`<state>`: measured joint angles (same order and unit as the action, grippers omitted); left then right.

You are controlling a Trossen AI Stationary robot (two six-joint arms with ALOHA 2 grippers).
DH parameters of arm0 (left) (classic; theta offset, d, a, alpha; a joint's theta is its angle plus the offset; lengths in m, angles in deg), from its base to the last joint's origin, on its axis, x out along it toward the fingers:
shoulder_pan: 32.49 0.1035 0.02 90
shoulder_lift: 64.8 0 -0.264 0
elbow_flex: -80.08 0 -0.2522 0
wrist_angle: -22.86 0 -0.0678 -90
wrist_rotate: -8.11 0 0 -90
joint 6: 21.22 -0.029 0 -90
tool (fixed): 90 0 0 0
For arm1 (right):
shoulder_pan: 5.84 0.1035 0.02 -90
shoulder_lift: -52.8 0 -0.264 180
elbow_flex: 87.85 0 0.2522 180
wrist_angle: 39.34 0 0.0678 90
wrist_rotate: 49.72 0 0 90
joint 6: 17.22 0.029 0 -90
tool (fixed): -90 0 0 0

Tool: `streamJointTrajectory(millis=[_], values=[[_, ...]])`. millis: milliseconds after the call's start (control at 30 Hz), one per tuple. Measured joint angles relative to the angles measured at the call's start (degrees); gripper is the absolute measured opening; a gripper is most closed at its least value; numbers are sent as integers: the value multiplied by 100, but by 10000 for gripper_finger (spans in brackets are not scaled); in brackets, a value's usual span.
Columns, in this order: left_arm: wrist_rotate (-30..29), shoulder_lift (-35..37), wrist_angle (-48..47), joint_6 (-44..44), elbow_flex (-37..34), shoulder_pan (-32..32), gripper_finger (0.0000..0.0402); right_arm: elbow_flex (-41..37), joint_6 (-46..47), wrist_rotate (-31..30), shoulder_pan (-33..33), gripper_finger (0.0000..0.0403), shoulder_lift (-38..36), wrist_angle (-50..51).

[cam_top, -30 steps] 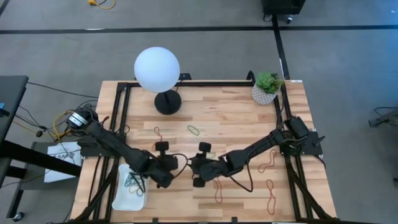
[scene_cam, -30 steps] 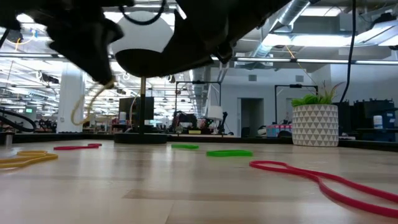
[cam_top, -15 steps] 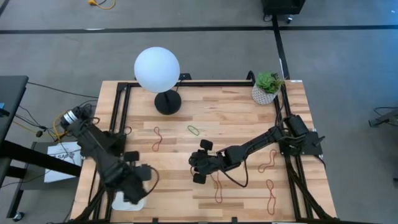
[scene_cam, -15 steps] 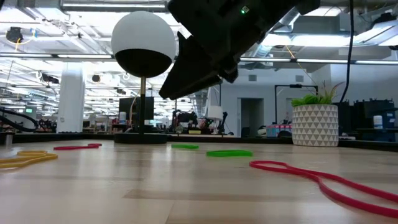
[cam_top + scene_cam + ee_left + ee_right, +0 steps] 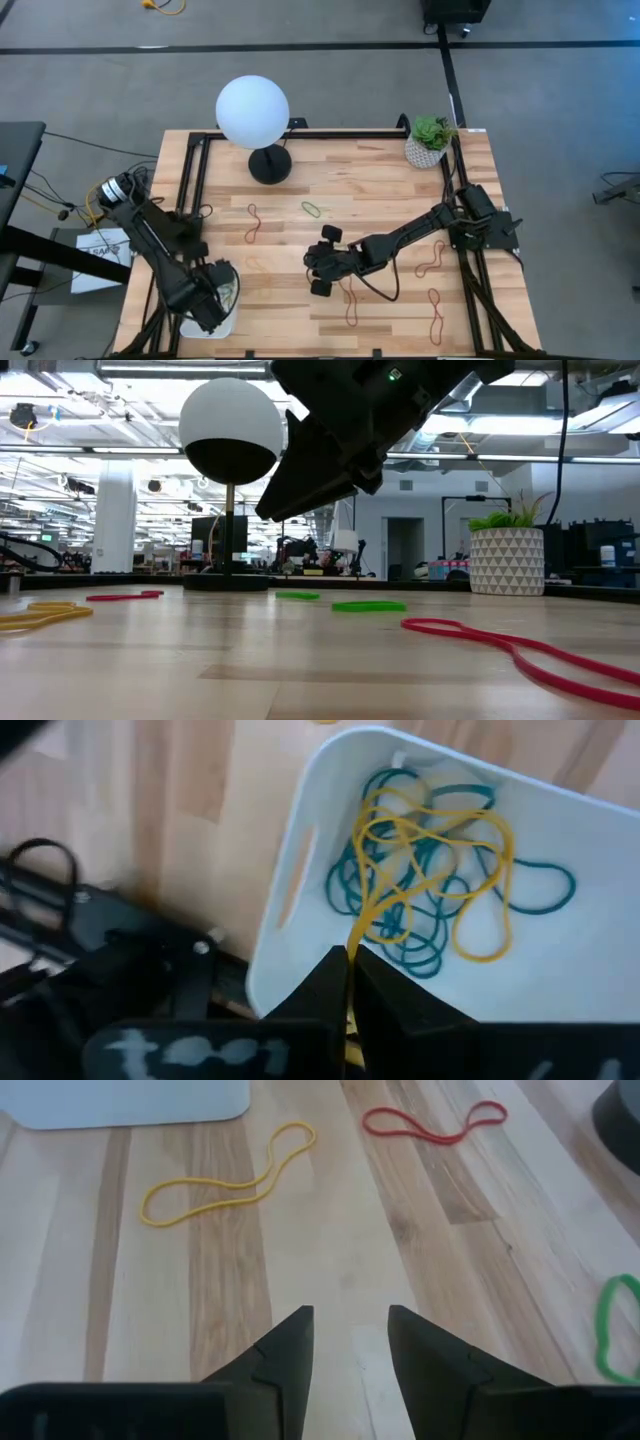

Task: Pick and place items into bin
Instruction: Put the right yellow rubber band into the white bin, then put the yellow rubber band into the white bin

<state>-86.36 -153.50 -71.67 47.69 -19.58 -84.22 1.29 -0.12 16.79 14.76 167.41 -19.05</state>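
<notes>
Your left gripper (image 5: 347,970) has swung over the small white tray (image 5: 300,850), pinched shut on a thin yellow rubber band (image 5: 400,830). Let go. Your right gripper (image 5: 350,1345), now open and empty, waits mid-table.

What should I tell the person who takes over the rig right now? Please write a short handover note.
Left gripper: over the white bin at the table's front left, fingers shut on a yellow band that hangs into the bin.
Right gripper: open, empty, low over mid-table.
Done: several blue-green bands and yellow ones lie in the bin.
Left: release the held band. On the table remain a yellow band, a red band and a green band near the middle, and more red bands by the right edge.
</notes>
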Motion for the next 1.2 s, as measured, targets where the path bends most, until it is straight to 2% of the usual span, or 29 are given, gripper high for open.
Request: streamJointTrajectory(millis=[267, 467, 567, 700, 800, 867, 933, 1100, 1200], values=[[317, -2, 519, -44, -305, 136, 10, 0, -4, -4, -11, 127, 0, -9], [293, -2, 530, -96, -305, 254, 64, 0, -7, 94, -11, 127, 0, -11], [300, -2, 526, -554, -299, 305, 89, 0, -7, 94, -13, 127, 0, -10], [308, -2, 469, -1111, -97, 436, 101, 0, -9, 94, -13, 127, 0, -11], [243, -2, 103, -1290, 356, 558, 101, 0, -7, 94, -13, 127, 0, -15], [-30, -2, -152, -1472, 717, 573, 97, 0, -7, 96, -18, 127, 0, -15], [-631, 0, -186, -1811, 1062, 571, 92, 0, -7, 94, -18, 127, 0, -18], [-2316, 0, 708, -2573, 1400, 589, 84, -1, -7, 98, -24, 127, 0, -30], [-2562, -40, 1171, -3279, 1359, 765, 84, 0, -7, 111, -24, 127, 0, -31]])
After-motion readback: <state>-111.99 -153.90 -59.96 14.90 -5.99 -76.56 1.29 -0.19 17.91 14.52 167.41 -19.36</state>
